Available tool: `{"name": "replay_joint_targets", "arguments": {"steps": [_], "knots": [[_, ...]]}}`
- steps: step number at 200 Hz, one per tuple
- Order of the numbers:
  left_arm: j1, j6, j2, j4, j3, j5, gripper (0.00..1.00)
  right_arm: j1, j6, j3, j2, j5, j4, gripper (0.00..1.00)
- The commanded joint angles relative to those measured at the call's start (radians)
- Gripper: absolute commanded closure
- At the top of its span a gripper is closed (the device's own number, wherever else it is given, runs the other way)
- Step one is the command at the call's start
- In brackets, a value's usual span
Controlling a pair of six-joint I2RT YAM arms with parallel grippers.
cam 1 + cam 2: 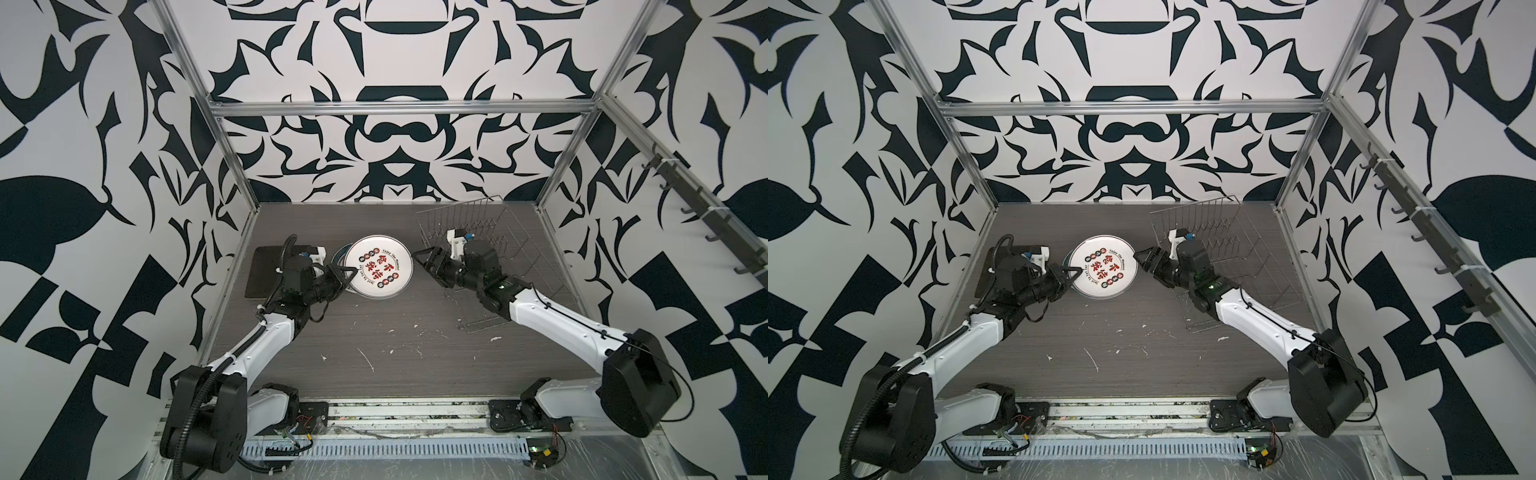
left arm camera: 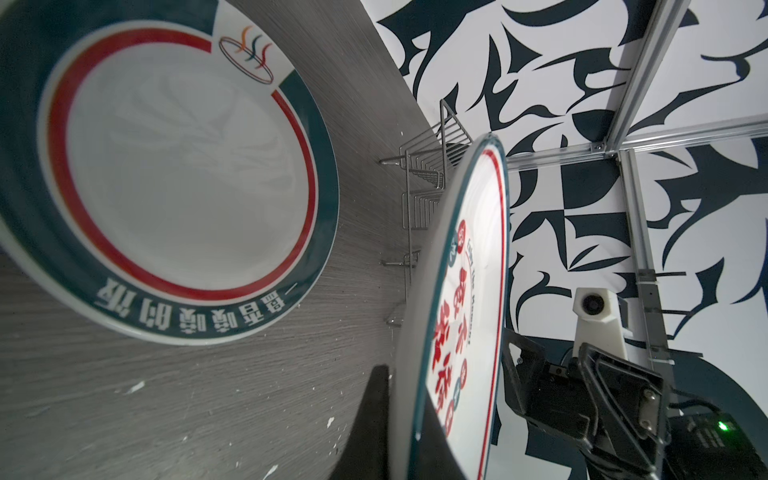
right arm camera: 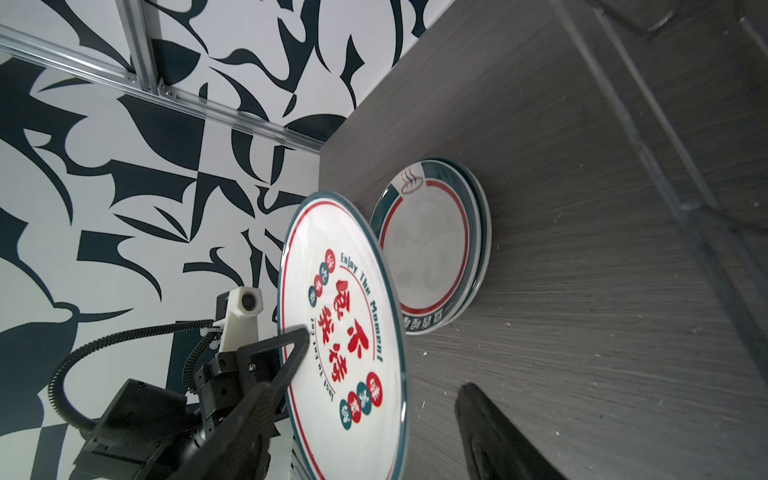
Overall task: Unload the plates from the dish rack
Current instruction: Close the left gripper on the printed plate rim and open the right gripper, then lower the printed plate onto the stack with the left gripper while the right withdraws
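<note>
**Top views and wrist views, read from the near edge outward.** We start at the table [image 1: 395, 353]. At about 10 o'clock from its middle we find the left gripper [image 1: 347, 272]. Its jaws are clamped on the 9 o'clock rim of the red-character plate [image 1: 379, 266]. One of its fingers [image 3: 297, 340] lies flat on the printed face and the other sits under the rim.

At the plate's 3 o'clock rim we mark the right gripper [image 1: 417, 255]. Its jaws stand apart and grip nothing. We cannot tell whether a fingertip grazes the rim.

The held plate hangs clear of the teal-rimmed plates [image 3: 432, 249]. These lie stacked flat on the table directly below it. In both top views only a sliver of the stack shows, at the held plate's 10 o'clock edge.

At the table's 9 o'clock a dark square board lies flat, partly covered by the left arm. Farthest out, at 2 o'clock, stands the dish rack [image 1: 457, 216], with the right arm reaching across its base.
</note>
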Motion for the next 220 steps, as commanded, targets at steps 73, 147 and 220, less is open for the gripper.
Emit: {"name": "replay_joint_targets", "arguments": {"steps": [73, 147, 220], "knots": [[0.1, 0.158, 0.119, -0.104, 0.135, 0.001, 1.0, -0.014, -0.148, 0.229, 0.096, -0.031, -0.2, 0.19], [0.136, 0.226, 0.302, -0.092, 0.213, -0.012, 1.0, -0.014, -0.216, 0.324, 0.183, -0.038, -0.272, 0.01], [0.142, 0.252, 0.421, -0.08, 0.259, -0.015, 1.0, -0.014, -0.256, 0.396, 0.248, -0.055, -0.346, 0.01]]}}
